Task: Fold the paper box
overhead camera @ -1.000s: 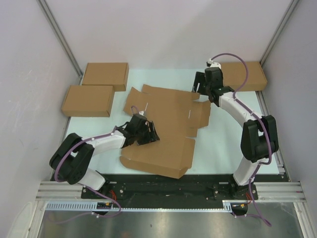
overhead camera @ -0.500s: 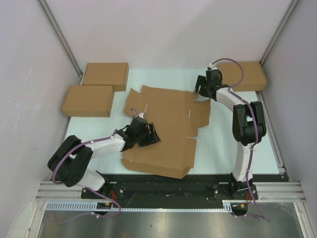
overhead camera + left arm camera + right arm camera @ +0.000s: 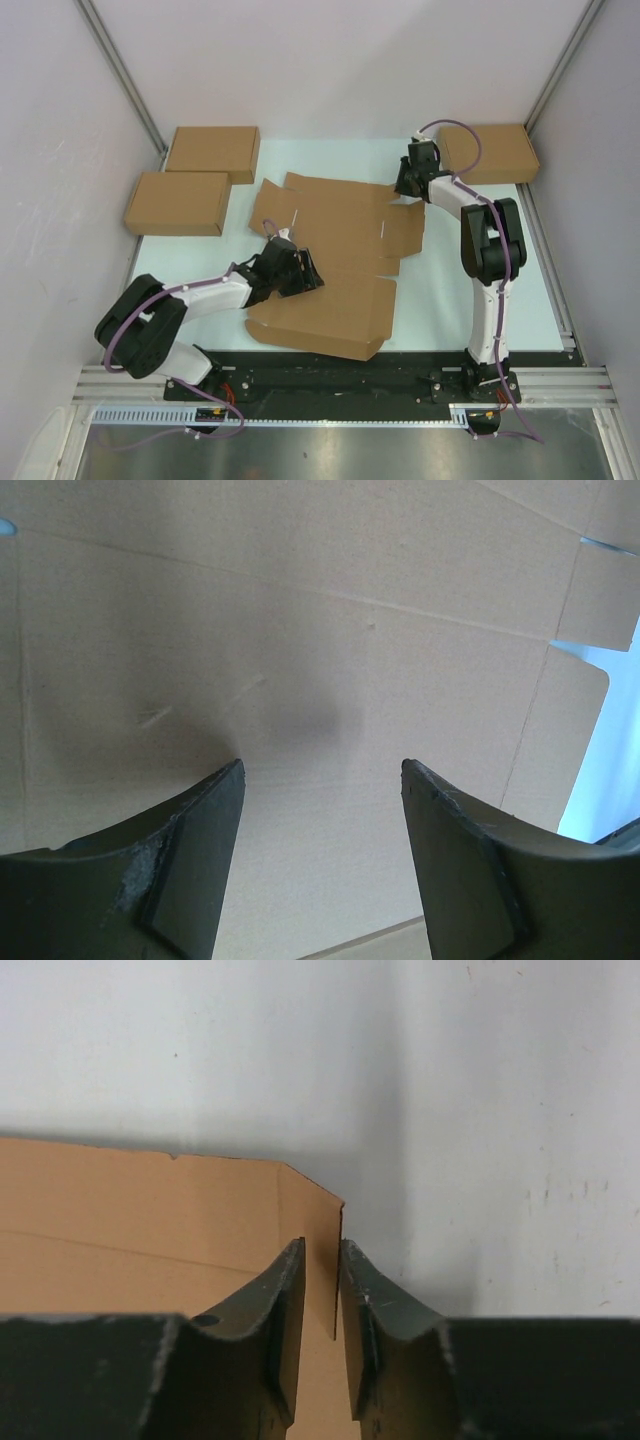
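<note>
Where the pale worktop (image 3: pixel 450 290) shows between the two arms, the following are entered, each placed relative to the paper box.

1. Paper box (image 3: pixel 340 225). Plain brown corrugated die-cut sheet with crease lines, notched flaps and cut slots. It lies spread out on the middle of the worktop, largely unfolded, with its long axis running from the far side toward the arm bases. The far-right flap ends in a clipped corner.

2. Left tool (image 3: pixel 300 272). It sits over the near-left part of the paper box, above a broad flat panel. In the left wrist view its fingers (image 3: pixel 190 860) stand well apart with bare cardboard between them and nothing held. Whether the tips touch the panel cannot be told.

3. Right tool (image 3: pixel 408 180). It is at the far-right edge of the paper box. In the right wrist view the fingers (image 3: pixel 400 1330) are drawn nearly together with the thin edge of the clipped flap between them, so the tool is closing on the paper box.

4. Closed cardboard boxes, three, compact and brown, showing no flaps.
   - One (image 3: pixel 212 152) lies beyond the far-left corner of the paper box.
   - A second (image 3: pixel 178 203) lies left of the paper box, touching the first at a corner.
   - The third (image 3: pixel 490 152) lies beyond the far-right corner of the paper box, just behind the right tool.

5. Purple cable (image 3: pixel 465 130). It loops above the right tool, on the far-right side of the paper box.
</note>
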